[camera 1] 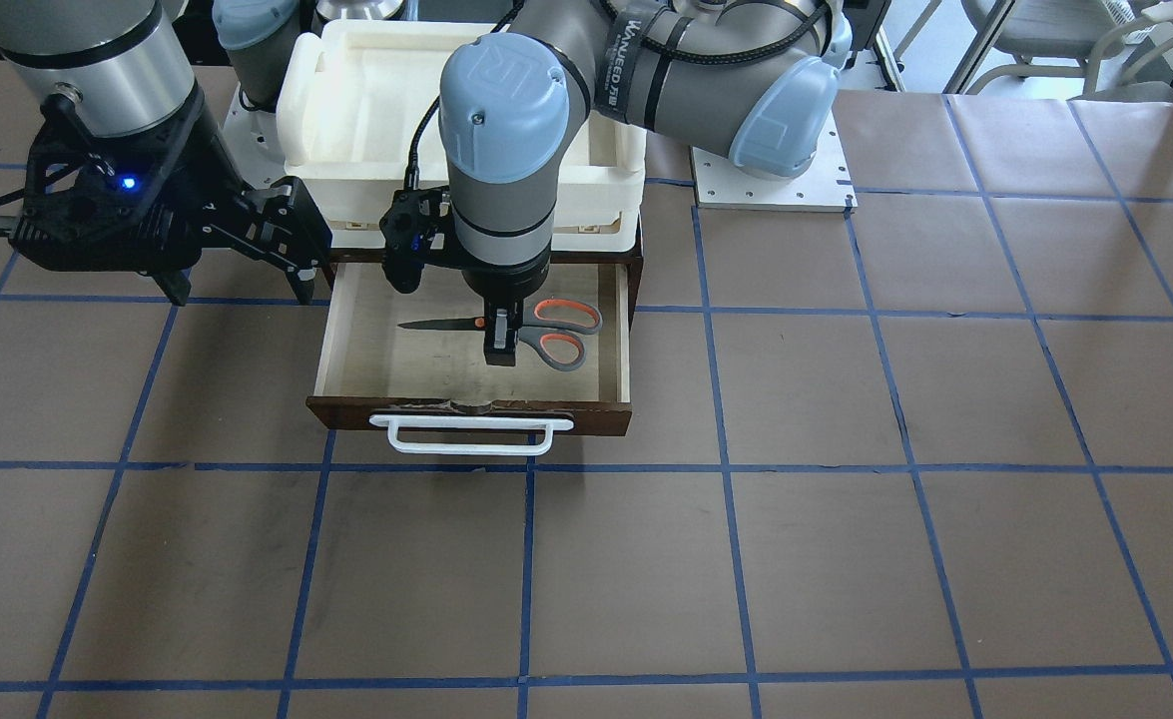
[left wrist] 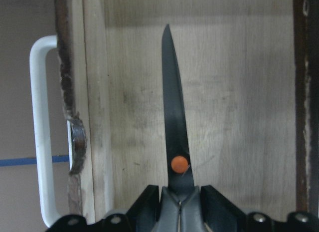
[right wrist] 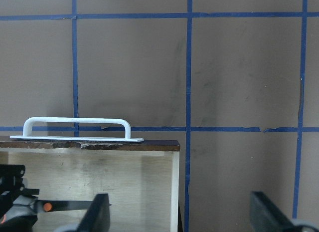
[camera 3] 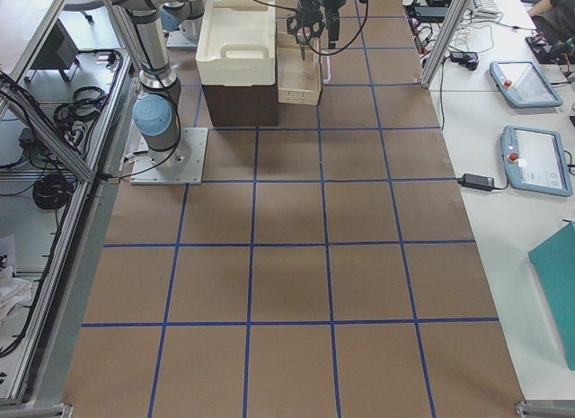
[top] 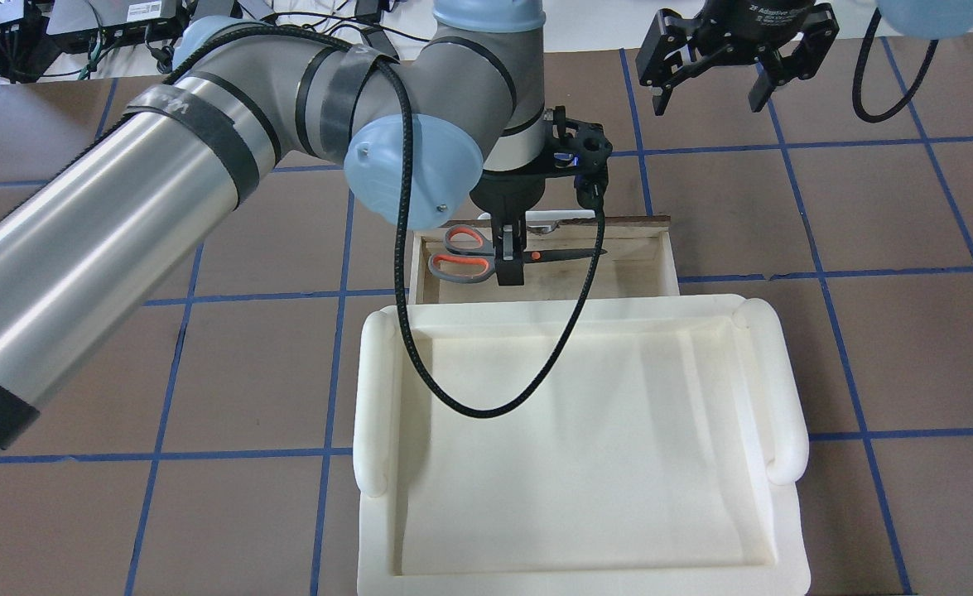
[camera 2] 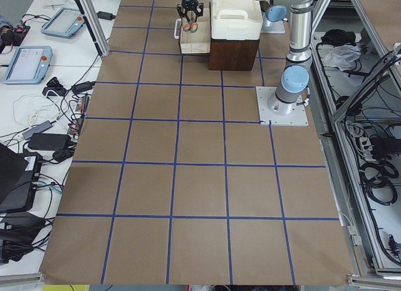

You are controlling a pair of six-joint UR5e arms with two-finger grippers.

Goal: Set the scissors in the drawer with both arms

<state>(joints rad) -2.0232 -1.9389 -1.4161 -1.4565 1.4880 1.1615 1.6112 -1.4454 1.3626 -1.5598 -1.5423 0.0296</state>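
Drawer (camera 1: 344,410) stood pulled open under the white foam tray (top: 373,397), white bar handle (camera 1: 471,436) facing away from the robot. Scissors (camera 1: 443,324) were inside the drawer – blades shut, lying lengthwise along the pale plywood floor. Whether they touched the floor could not be told. Left pincer (camera 1: 502,347) pointed straight down into the drawer, clamped on the scissors just behind the orange pivot dot (left wrist: 179,164), on the handle side. Right pincer (camera 1: 242,290) hung over the brown surface (camera 1: 846,399) beside the drawer – fingers spread wide, holding nothing.
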